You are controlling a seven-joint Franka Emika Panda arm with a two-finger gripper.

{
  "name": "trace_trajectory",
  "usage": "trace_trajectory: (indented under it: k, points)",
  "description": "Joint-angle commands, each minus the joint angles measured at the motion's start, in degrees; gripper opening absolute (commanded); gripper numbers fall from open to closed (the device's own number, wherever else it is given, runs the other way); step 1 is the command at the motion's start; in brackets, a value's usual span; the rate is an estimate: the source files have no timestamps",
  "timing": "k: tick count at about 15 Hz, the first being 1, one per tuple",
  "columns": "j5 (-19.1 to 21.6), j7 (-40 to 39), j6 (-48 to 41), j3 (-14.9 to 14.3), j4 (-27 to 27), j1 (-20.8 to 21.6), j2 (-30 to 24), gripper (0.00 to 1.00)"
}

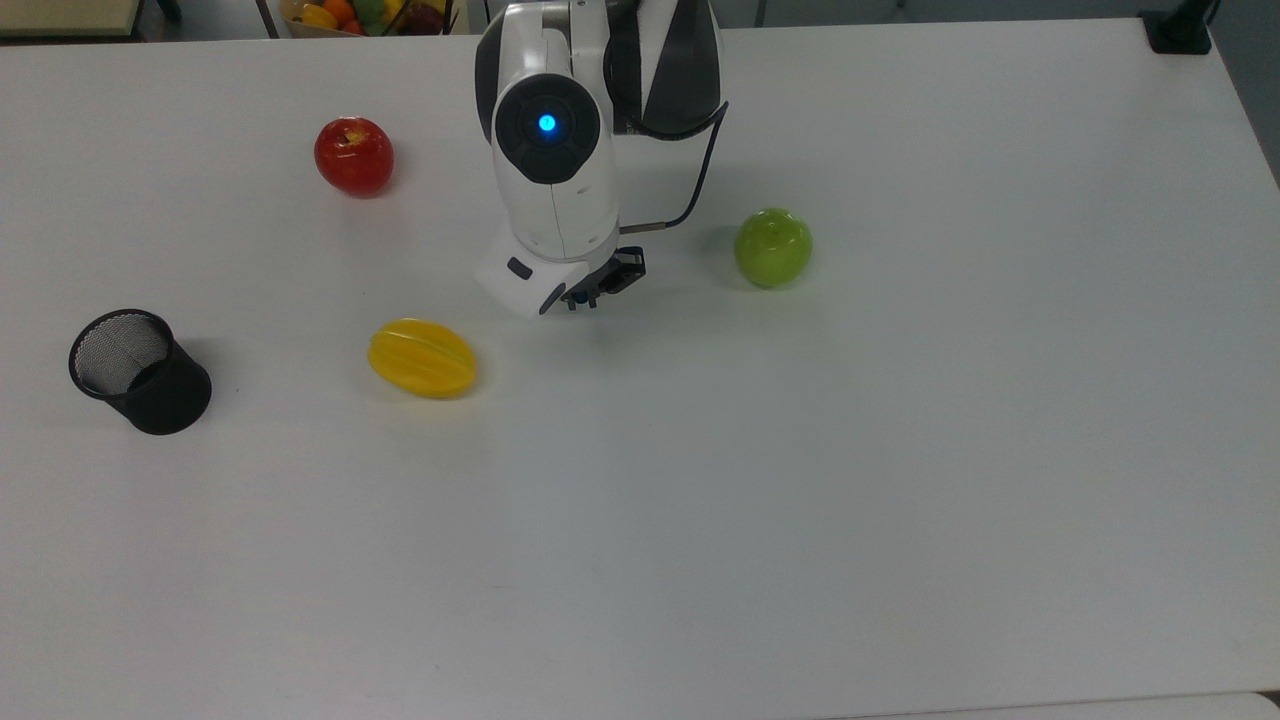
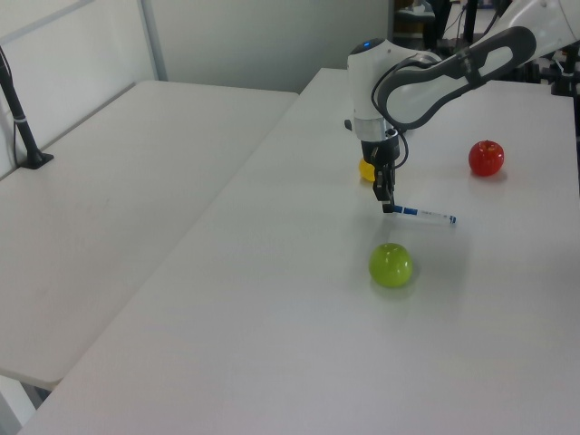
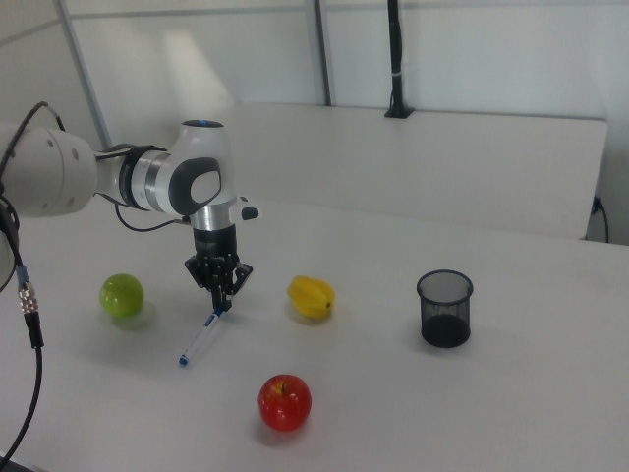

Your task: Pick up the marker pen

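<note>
On the white table point(image 1: 900, 450), landmark is the yellow starfruit point(image 1: 422, 358).

Panda arm point(image 1: 553, 170) reaches down over the table just to the top view's right of the starfruit, wrist pointing at the surface. Gripper point(image 3: 220, 291) hangs in the gap between the starfruit and the green apple point(image 3: 122, 294), closer to the starfruit; in the left view point(image 2: 387, 192) it sits just in front of the starfruit point(image 2: 366, 169).

Fingers are clenched on the capped end of the marker pen point(image 3: 200, 340). Pen slants down from the fingertips; in the right view its far tip looks to touch the table, though I can't confirm contact. In the left view the pen point(image 2: 424, 215) sticks out to the left view's right of the gripper, above the green apple point(image 2: 391, 265).

Black mesh pen cup point(image 1: 138, 371) stands well to the top view's left of the starfruit, upright, mouth open.

Red apple point(image 1: 354, 156) sits beyond the starfruit toward the top view's upper left, well apart from it.
</note>
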Motion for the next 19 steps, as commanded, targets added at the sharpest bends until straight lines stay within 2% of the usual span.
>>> trace_trajectory:
  k: [1, 2, 4, 6, 9, 11, 19]
  points:
    - [-1.1, 2.5, 2.2, 0.1, 0.0, 0.4, 0.0, 0.63]
    - [-1.1, 2.6, 2.3, 0.1, 0.0, 0.4, 0.0, 0.72]
    - [-1.2, 3.2, 2.2, 0.1, 0.0, 0.4, -0.2, 1.00]
    - [-2.0, 4.7, 2.2, 0.1, 0.0, 0.4, -1.5, 1.00]
    - [-2.0, 8.5, 1.2, 0.1, -0.1, -0.2, -6.3, 1.00]
    - [-2.1, 10.9, -2.2, 0.1, -0.1, -1.1, -9.5, 1.00]
    - [-1.9, 11.2, -17.0, -0.6, -0.7, -4.6, -23.3, 1.00]
